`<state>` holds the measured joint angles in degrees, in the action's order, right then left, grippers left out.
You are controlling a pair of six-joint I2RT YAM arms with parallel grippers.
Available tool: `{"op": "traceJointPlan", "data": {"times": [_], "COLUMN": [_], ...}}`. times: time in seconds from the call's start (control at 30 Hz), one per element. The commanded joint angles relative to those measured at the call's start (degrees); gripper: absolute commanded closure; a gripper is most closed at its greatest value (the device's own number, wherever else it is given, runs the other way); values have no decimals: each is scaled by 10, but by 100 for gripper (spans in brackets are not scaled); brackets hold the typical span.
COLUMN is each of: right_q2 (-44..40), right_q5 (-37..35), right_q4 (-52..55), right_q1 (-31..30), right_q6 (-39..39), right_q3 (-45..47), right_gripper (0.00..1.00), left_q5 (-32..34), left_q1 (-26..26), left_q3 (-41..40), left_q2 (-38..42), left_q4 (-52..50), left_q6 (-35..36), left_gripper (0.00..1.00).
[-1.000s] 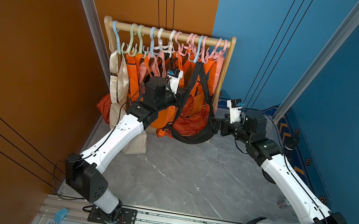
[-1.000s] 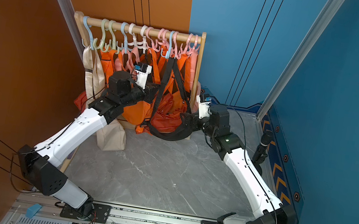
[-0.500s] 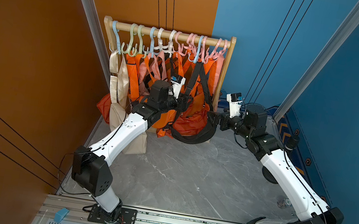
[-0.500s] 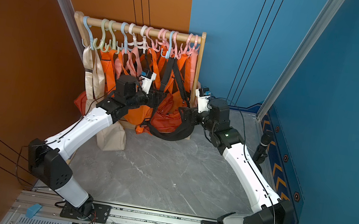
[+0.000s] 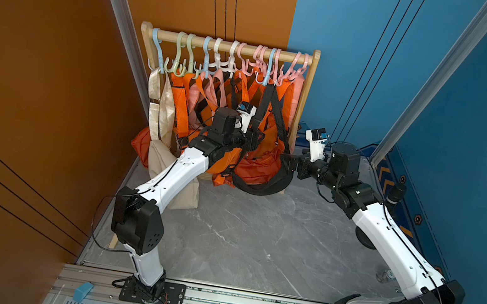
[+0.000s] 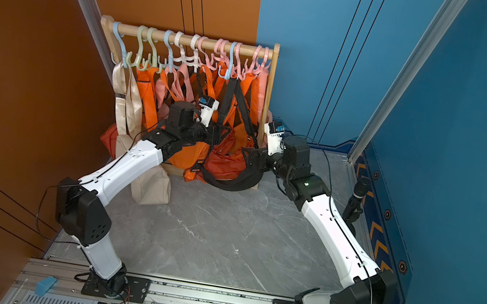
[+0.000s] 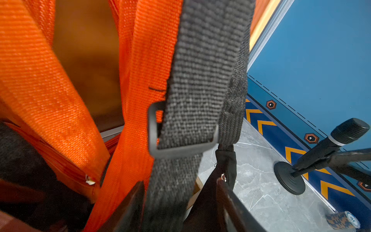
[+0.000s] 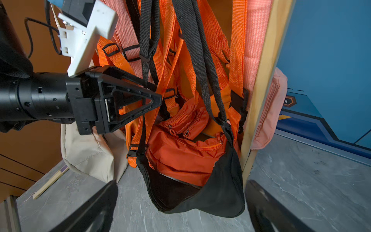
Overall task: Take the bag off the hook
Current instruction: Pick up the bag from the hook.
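**Both top views.** The wooden rail [image 5: 235,46] stands at twelve o'clock on the grey desk [image 5: 254,243], crowded with hooks and orange bags [image 5: 253,167]. I judge that the task means the black bag [image 5: 263,187]. It hangs from what looks like a blue hook [image 5: 269,69] toward the three o'clock end of the rail. Its body sags low in front of the orange ones, close to the desk.

**Left arm.** My left pincer [image 5: 257,136] reaches in from seven o'clock and meets the black strap [image 5: 265,103] about midway between hook and body. In the left wrist view the strap runs down between my fingers [image 7: 128,202] with a gap showing on one side. This pincer is therefore released, straddling the webbing rather than clamping it. I judge it is placed there because only the strap can be lifted clear of the hook's upturned tip.

**Right arm.** My right pincer [image 5: 285,163] hovers at three o'clock of the bag's body, spread wide and holding nothing. The right wrist view frames the bag between its two fingers [image 8: 94,209]. In my judgement it is placed to take the weight so that the strap goes slack.
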<state>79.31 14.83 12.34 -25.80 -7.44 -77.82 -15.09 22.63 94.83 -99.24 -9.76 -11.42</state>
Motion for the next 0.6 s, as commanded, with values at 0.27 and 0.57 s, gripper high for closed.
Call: {"op": "traceJointPlan", "data": {"times": [0.27,0.57], "right_q2": [-6,2], "right_q5": [2,7], "right_q4": [-16,-16], "right_q1": [4,3], "right_q6": [4,3], "right_q3": [11,4], "right_gripper": [0,0], "left_q5": [0,9], "left_q1": [12,6], "left_q3": [6,-37], "left_q2": [16,72], "left_q4": [-4,8], "left_q6": [-4,-7], "left_gripper": [80,91]}}
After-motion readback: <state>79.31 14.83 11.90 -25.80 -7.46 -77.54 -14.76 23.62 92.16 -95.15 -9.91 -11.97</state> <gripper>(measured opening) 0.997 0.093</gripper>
